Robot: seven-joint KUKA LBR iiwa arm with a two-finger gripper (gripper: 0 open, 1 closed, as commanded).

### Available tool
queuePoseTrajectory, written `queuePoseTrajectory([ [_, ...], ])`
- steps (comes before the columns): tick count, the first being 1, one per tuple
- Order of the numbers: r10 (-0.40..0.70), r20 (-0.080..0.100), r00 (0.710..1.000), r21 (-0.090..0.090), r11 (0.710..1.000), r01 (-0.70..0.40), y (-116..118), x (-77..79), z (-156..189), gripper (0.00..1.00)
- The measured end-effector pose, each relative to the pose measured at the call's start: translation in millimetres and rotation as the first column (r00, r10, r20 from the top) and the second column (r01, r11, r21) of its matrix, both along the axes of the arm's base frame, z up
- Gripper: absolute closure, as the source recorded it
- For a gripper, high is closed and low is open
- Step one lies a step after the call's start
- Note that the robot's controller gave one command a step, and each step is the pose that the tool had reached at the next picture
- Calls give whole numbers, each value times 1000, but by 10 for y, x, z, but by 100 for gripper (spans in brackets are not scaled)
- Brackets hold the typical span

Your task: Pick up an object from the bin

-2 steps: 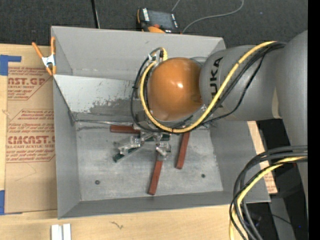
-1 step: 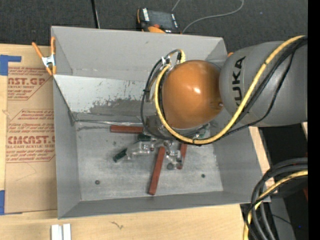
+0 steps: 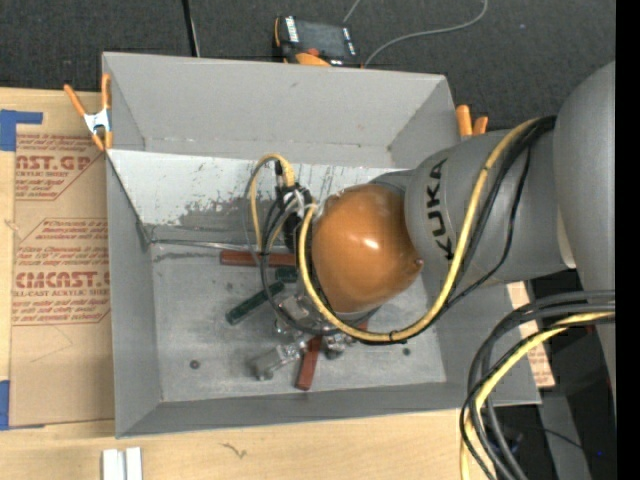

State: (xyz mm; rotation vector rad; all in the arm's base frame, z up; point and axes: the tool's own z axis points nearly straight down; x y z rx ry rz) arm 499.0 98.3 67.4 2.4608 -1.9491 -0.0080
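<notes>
Red-brown short stick (image 3: 307, 367) lies just below the orange wrist cover (image 3: 362, 248), with a dark green stick (image 3: 256, 304) to the cover's left. The gripper (image 3: 300, 326) hangs low beneath that cover, likely to reach this small heap. I cannot tell whether its claw is spread or closed.

I have bare bin floor (image 3: 190, 308) along the left wall and in the front right corner. A heap (image 3: 285, 353) of sticks and metal bits blocks the middle front (my orange wrist cover (image 3: 360, 248) hangs over it); a brown stick (image 3: 245, 258) lies behind.
</notes>
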Motion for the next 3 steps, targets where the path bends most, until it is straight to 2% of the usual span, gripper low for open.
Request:
queuePoseTrajectory([
  [1,-2,3,1000,0,1000,2,1,13,24,100],
  [2,92,5,996,0,996,-92,-320,-146,440,100],
  [3,89,7,996,0,996,-89,-444,-136,827,100],
])
